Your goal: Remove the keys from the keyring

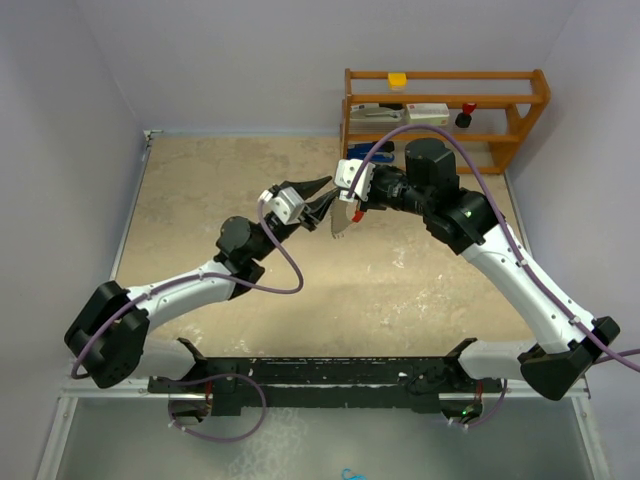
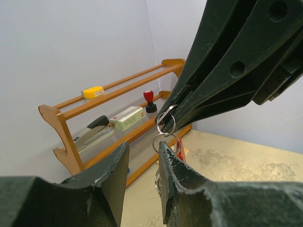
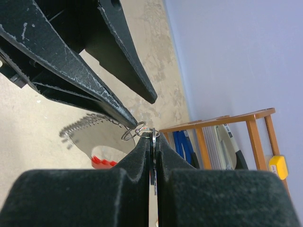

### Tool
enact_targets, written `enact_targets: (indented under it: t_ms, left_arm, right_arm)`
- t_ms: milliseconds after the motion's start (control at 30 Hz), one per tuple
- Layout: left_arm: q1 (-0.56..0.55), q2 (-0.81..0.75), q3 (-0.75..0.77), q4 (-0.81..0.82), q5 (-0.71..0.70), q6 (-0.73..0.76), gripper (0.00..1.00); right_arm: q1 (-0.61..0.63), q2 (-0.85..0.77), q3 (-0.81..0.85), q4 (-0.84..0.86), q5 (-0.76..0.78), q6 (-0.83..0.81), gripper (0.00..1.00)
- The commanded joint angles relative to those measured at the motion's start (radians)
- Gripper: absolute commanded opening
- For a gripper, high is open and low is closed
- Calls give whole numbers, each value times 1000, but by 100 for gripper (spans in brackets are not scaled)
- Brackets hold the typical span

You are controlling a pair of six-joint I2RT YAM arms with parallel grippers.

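Above the table's middle my right gripper [image 3: 153, 137] is shut on a thin flat key [image 3: 152, 156] seen edge-on, with small split rings [image 3: 135, 131] at its tip. From those rings hangs the keyring [image 3: 90, 131], a silvery ridged arc with a red strip [image 3: 102, 161]; it also shows in the top view as keyring [image 1: 340, 222]. My left gripper [image 2: 143, 147] is open, its jaws a short way apart. One of its fingers [image 2: 173, 175] touches the chain of rings [image 2: 164, 141] just below the right fingertips. Nothing sits between the left jaws.
A wooden rack [image 1: 445, 110] stands at the back right against the wall. It holds a yellow block [image 1: 398, 80], a red-topped stamp [image 1: 467, 112], a box and a stapler. Walls close in the sandy tabletop [image 1: 230, 180] on the left, back and right.
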Motion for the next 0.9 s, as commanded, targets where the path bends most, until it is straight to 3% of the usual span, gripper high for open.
enact_targets:
  t_ms: [0,867]
  left_arm:
    - [4,10,57,27,24,-7,28]
    - [4,82,103,82,68,-24,20]
  right_arm:
    - [-1,-40,-1,59,-20,14,0]
    - [-1,-38,2,56,-33,17,0]
